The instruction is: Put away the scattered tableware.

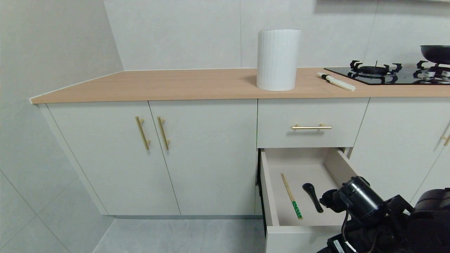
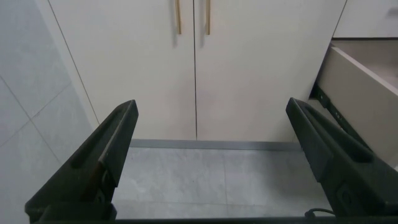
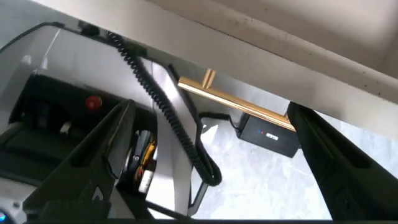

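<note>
Lying in the open lower drawer [image 1: 270,196]: 1 pair of green-tipped chopsticks [image 1: 291,196] and, just beside it, 1 black spoon [image 1: 313,196]. On the tabletop [image 1: 175,84], 1 cream-handled utensil [image 1: 336,81] rests between the white ribbed canister [image 1: 277,59] and the stove [image 1: 386,74]. Left tool [image 2: 211,124]: spread, empty, facing the cabinet doors [image 2: 249,62]. Right tool [image 3: 211,115]: spread, empty, near the drawer's gold handle [image 3: 236,99].

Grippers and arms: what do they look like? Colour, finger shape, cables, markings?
The left gripper and right gripper both have matte black fingers: broad flat blades tapering to blunt tips, with no visible markings. In the head view the right arm is black too, with a glossy cylindrical housing, a thin black cable and a small white label.
</note>
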Controlling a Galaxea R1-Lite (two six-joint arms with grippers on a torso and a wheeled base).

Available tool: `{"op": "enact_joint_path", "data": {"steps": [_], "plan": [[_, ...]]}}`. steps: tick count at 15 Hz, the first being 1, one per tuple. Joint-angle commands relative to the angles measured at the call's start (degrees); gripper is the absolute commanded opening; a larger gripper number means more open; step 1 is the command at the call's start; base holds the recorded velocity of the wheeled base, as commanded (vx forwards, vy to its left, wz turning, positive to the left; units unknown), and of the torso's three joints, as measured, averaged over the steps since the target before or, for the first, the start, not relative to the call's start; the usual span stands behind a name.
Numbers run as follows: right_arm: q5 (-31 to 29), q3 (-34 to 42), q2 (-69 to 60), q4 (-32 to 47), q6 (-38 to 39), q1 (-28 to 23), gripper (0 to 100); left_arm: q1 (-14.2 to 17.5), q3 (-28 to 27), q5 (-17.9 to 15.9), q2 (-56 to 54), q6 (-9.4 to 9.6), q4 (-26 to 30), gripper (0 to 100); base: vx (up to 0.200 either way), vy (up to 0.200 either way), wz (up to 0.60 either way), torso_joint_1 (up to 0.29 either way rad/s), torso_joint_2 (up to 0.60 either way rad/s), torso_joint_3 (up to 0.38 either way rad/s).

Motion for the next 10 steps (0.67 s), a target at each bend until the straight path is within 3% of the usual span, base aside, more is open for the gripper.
{"op": "enact_joint_path", "data": {"steps": [1,10], "plan": [[-1.2,-0.8,1.9,0.0,0.9,-0.7,100,0.0,0.0,0.0,0.0,-0.01,0.0,100,0.000,0.000,0.00,0.000,0.00,0.000],[-7.5,-6.5,6.9,0.0,7.1,-4.0,100,0.0,0.0,0.0,0.0,-0.01,0.0,100,0.000,0.000,0.00,0.000,0.00,0.000]]}}
